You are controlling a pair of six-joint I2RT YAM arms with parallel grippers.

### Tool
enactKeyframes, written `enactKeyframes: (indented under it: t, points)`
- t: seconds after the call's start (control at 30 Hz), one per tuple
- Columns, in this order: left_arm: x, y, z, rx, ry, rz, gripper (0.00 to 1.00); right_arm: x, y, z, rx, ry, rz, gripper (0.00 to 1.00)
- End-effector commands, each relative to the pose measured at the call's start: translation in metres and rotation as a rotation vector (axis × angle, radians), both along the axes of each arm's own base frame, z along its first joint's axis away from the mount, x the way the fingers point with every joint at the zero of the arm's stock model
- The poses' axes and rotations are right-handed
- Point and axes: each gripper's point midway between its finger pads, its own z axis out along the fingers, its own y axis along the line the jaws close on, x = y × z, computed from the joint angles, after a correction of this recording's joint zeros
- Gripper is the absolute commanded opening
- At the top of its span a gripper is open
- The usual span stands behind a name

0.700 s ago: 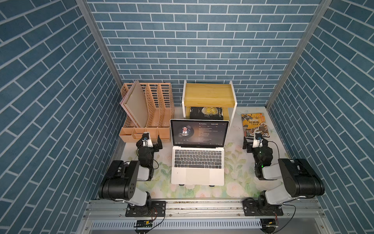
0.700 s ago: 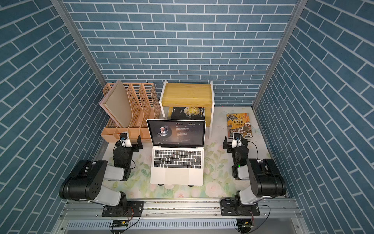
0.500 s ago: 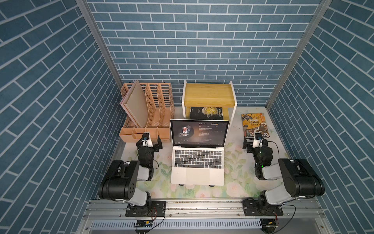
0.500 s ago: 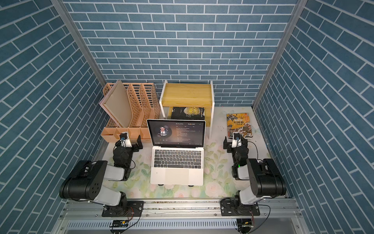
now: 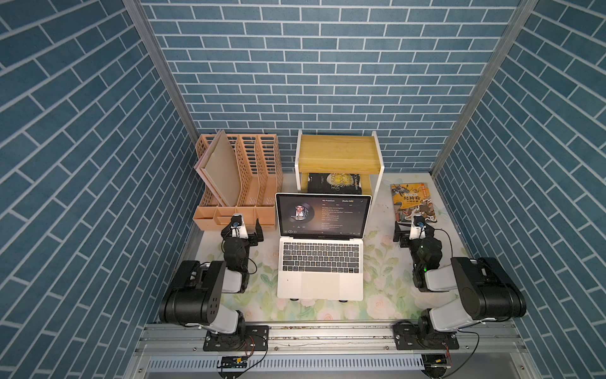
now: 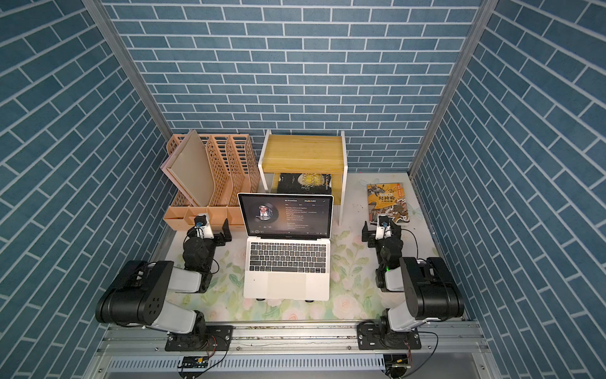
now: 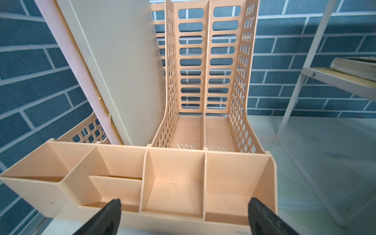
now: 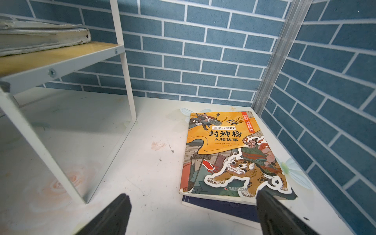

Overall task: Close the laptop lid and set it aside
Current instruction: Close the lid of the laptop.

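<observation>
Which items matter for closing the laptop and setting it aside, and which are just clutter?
Job: laptop, open; laptop lid, upright; left gripper and right gripper, both open and empty.
Lying about: peach file organiser; beige folders in it; wooden shelf; dark book on its lower level; orange picture book.

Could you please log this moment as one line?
laptop lid: open; left pincer: open, empty; right pincer: open, empty; contact: none

I see the laptop (image 6: 287,262) open, lid (image 6: 285,215) upright, facing me. My left gripper (image 6: 210,233) and right gripper (image 6: 382,231) sit either side, jaws wide, clear of it.
</observation>
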Motion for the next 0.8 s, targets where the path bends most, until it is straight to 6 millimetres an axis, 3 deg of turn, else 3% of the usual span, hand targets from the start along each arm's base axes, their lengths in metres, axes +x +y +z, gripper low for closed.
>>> enactKeyframes:
  t: [0.0,0.1,0.2,0.4,0.6,0.67,0.77]
  points:
    - [-0.006,0.002,0.015,-0.029,0.006,0.011,1.0,-0.01,-0.005,0.019,0.015,-0.021,-0.033,1.0]
    - [-0.014,0.03,0.034,-0.193,0.013,0.2,0.99,-0.012,-0.028,0.022,0.067,0.116,-0.182,1.0]
    - [-0.034,0.059,0.042,-0.38,0.045,0.415,1.0,-0.024,-0.04,0.023,0.152,0.205,-0.274,1.0]
    - [-0.055,0.016,0.079,-0.513,-0.044,0.129,1.0,-0.055,-0.036,0.024,0.413,0.406,-0.358,1.0]
    - [-0.095,0.019,0.074,-0.813,-0.116,0.154,1.0,-0.074,-0.03,0.044,0.555,0.445,-0.367,1.0]
    - [-0.101,0.011,0.071,-0.879,-0.108,0.11,1.0,-0.078,-0.022,0.063,0.593,0.444,-0.321,1.0]
    - [-0.103,-0.003,0.076,-0.896,-0.086,0.025,1.0,-0.077,-0.003,0.107,0.615,0.406,-0.185,1.0]
